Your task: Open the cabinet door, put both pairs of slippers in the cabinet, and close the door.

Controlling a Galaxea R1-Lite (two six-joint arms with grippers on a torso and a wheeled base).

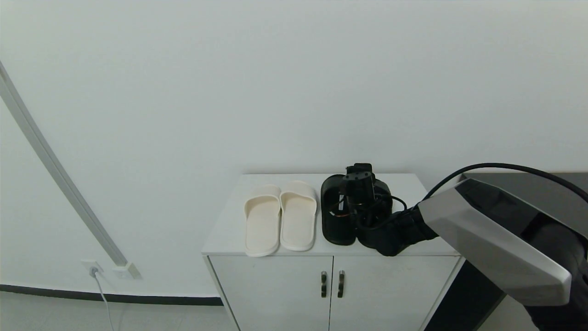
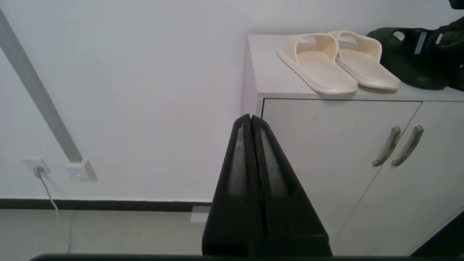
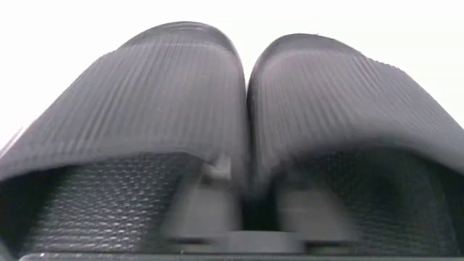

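A white cabinet (image 1: 275, 294) stands against the wall, both doors closed, with two dark handles (image 1: 332, 283) at the middle seam. On its top lie a cream pair of slippers (image 1: 280, 217) (image 2: 337, 59) and, to their right, a black pair of slippers (image 1: 337, 211) (image 2: 406, 54) (image 3: 246, 94). My right gripper (image 1: 356, 216) (image 3: 255, 214) sits at the black pair, one finger inside each slipper, shut on their touching inner walls. The pair rests on the cabinet top. My left gripper (image 2: 251, 123) is shut and empty, held level a little above the height of the cabinet top.
A wall socket with a plugged cable (image 1: 92, 267) and a slanted grey cable duct (image 1: 55, 170) are on the wall left of the cabinet. A dark surface (image 1: 542, 181) adjoins the cabinet's right side. Open floor lies to the left.
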